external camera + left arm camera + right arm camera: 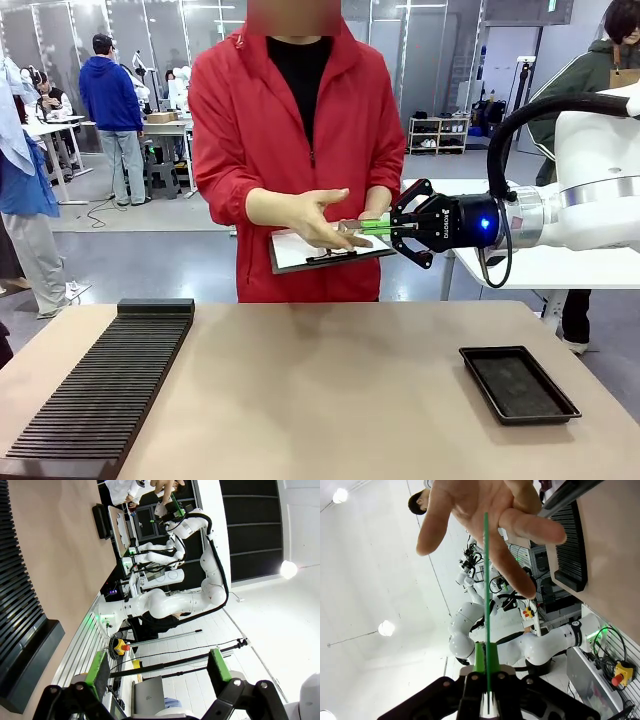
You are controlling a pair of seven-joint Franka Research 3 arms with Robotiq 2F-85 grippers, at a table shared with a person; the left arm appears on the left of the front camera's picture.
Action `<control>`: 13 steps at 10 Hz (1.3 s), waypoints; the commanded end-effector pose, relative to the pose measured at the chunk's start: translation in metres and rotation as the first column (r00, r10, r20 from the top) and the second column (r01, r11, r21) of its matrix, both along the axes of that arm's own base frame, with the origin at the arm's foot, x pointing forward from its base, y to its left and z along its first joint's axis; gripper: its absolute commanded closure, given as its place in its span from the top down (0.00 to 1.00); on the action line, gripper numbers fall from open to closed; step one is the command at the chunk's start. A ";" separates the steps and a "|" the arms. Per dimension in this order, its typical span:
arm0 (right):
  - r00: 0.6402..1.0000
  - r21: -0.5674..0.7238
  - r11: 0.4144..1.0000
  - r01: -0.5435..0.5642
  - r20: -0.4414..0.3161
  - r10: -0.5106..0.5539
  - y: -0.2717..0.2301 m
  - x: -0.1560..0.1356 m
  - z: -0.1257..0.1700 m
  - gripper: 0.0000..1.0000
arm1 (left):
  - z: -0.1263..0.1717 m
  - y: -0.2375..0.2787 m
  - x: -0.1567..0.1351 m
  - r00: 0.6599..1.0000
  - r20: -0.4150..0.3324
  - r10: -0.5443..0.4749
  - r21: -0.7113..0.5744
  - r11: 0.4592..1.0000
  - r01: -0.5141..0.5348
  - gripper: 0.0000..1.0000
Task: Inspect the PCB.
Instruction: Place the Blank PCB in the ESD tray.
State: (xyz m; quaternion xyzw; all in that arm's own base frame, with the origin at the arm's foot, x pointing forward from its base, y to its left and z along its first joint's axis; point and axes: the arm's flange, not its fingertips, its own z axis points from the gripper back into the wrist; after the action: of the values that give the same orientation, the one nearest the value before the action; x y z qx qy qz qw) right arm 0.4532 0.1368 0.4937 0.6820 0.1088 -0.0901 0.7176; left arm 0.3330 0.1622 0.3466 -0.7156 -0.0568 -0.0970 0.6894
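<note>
The PCB is a thin green board held level and edge-on, with my right gripper shut on its near end. Its far end lies on or just above the person's open palm, above the clipboard; I cannot tell whether it touches. In the right wrist view the PCB is a narrow green line rising from my right gripper to the spread hand. My left gripper hangs open with nothing between its green pads.
A black shallow tray sits on the table at the right. A long black slotted rack lies along the left side. The person in a red jacket stands at the far edge of the tan table.
</note>
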 end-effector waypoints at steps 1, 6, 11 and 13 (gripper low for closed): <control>1.000 -0.004 1.000 0.004 0.004 -0.004 0.002 0.001 0.003 0.00 | 0.000 0.000 -0.001 1.000 0.001 0.001 -0.001 1.000 -0.001 1.00; 1.000 -0.004 1.000 0.004 0.004 -0.004 0.002 0.001 0.003 0.00 | 0.000 0.000 -0.001 1.000 0.001 0.001 -0.001 1.000 -0.001 1.00; 0.986 -0.099 0.995 -0.031 0.162 0.047 -0.043 -0.016 0.018 0.03 | 0.000 0.000 -0.001 1.000 0.001 0.001 -0.001 1.000 -0.001 1.00; 0.965 -0.199 0.980 -0.019 0.252 0.069 -0.094 -0.032 0.007 0.03 | 0.000 0.000 -0.001 1.000 0.001 0.001 -0.001 1.000 -0.001 1.00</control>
State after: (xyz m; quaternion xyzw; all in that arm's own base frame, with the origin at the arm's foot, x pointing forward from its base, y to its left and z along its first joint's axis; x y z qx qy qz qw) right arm 0.4312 0.0646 0.5119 0.6296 0.0472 -0.0193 0.7752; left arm 0.3330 0.1622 0.3465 -0.7157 -0.0568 -0.0969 0.6894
